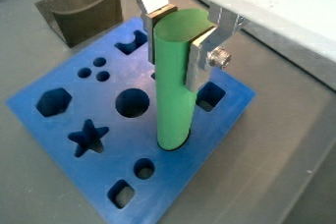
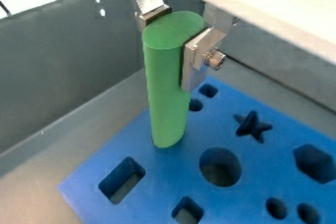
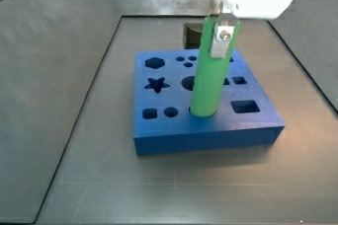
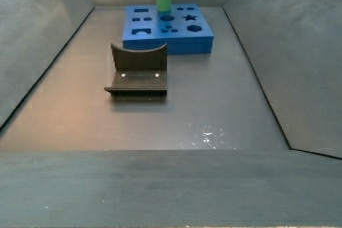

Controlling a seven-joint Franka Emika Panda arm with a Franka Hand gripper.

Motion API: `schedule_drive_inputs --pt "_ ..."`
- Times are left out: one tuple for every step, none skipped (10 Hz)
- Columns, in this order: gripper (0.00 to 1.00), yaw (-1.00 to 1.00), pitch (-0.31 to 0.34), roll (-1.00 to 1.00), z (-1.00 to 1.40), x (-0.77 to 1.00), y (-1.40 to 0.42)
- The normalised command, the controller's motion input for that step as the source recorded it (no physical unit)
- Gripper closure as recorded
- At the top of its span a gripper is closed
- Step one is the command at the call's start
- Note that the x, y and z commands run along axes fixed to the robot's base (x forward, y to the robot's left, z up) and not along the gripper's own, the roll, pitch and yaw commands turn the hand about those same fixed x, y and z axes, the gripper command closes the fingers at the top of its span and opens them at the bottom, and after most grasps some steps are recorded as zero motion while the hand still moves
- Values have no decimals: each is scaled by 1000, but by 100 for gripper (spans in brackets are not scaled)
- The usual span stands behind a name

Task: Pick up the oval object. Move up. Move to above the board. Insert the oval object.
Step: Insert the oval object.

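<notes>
- The grey floor [image 4: 187, 122] of a walled bin carries everything; sloping grey walls [image 4: 40, 52] rise on its sides in a side view.
- The board [image 3: 218, 130], a thick blue square block, lies flat on that floor. Its top has dark cutouts: a star [image 3: 156, 84], circles, squares and a hexagon [image 1: 53, 100]. It also shows in both wrist views [image 1: 79, 169] [image 2: 250, 194] and at the far end of the bin in a side view [image 4: 187, 40].
- The fixture [image 4: 136, 72], a dark bracket on a base plate, stands on the floor just in front of the board in that side view, apart from it; a wrist view shows it just beyond one corner of the board [image 1: 79, 17].
- The green peg [image 3: 209, 76] stands upright with its lower end at the board's top surface, near the middle of one edge. In both wrist views [image 1: 178, 81] [image 2: 164, 81] the lower end meets the blue face at a dark opening; how deep it sits I cannot tell.
- The claw [image 3: 220, 22] is directly above the board, closed on the upper end of the green peg. Its silver fingers [image 1: 206, 51] press the peg from two sides in both wrist views [image 2: 203, 46].
</notes>
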Motion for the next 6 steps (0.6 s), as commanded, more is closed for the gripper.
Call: schedule_drive_inputs --pt "100 -46 -27 0 -417 26 0" --pt "100 -163 -34 30 -709 0 -300" --pt "100 -214 -16 69 -846 0 -449" --pt "100 -243 -6 81 -886 0 -491" --pt "100 -263 0 80 -877 0 -514" --pt "100 -123 0 7 -457 0 -151"
